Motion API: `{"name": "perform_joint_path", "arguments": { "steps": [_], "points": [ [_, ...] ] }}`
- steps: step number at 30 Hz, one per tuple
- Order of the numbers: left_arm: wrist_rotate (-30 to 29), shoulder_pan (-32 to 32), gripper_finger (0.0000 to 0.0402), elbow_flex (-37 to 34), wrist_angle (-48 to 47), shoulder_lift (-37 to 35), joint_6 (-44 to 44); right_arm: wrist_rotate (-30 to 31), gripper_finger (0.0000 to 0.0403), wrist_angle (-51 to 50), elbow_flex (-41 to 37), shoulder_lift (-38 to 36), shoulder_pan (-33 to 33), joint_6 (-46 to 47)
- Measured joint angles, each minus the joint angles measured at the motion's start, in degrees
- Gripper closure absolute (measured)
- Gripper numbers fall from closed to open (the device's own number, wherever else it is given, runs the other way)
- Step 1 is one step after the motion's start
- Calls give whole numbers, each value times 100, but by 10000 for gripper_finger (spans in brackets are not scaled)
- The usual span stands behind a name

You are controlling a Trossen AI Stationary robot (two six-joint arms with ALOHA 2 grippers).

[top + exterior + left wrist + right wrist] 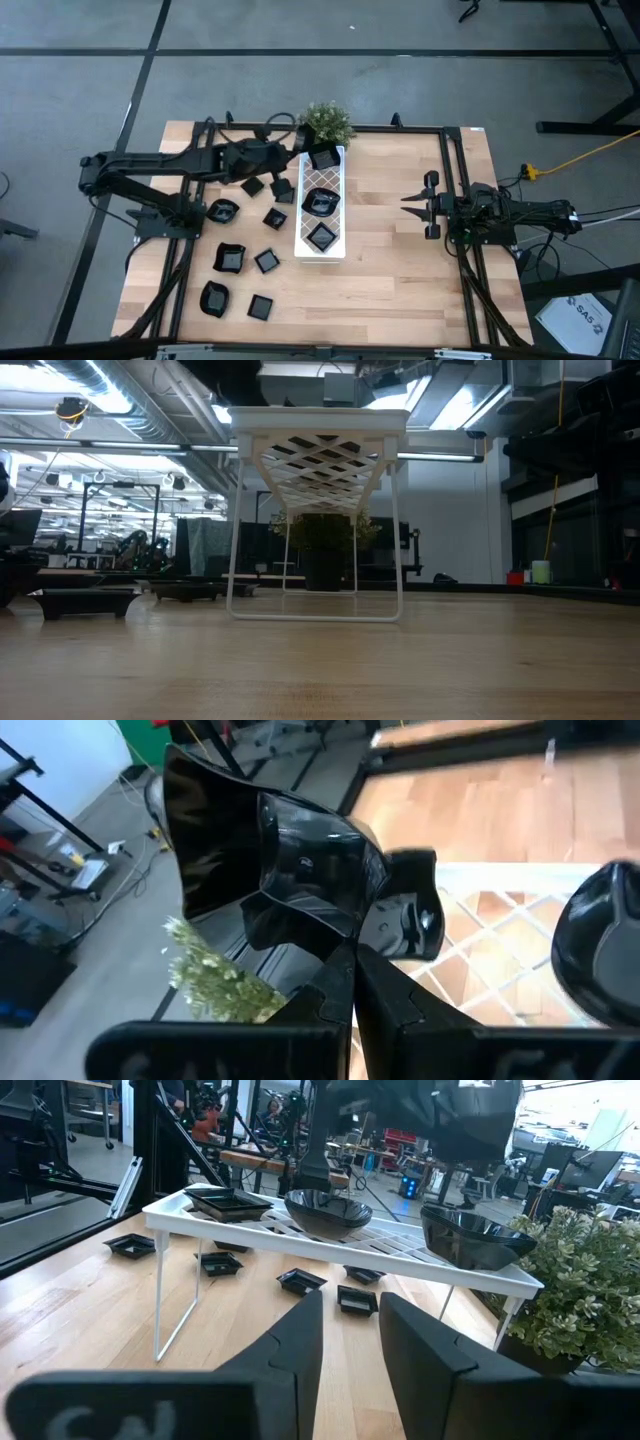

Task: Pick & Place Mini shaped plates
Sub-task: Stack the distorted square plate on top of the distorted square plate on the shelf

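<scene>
The left claw (303, 158) is clamped on a glossy black mini plate (270, 860), holding it above the far end of the white lattice tray (304, 237), just beside the potted plant (326, 121). 3 more plates (321, 202) sit on the tray; 8 others (229, 258) lie on the wooden counter (390, 260) to its left. The right claw (408, 203) waits at the right, fingers apart and empty.
</scene>
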Motion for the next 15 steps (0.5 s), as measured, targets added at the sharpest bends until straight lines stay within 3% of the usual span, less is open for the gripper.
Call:
{"name": "perform_joint_path", "arguments": {
  "steps": [6,15],
  "points": [
    [-2,-36,400,551,-451,673,333,0,301,-1,0,0,-2,0],
    [-67,-161,400,1402,-1075,1646,2195,0,301,-1,1,-1,0,0]
  ]
}}
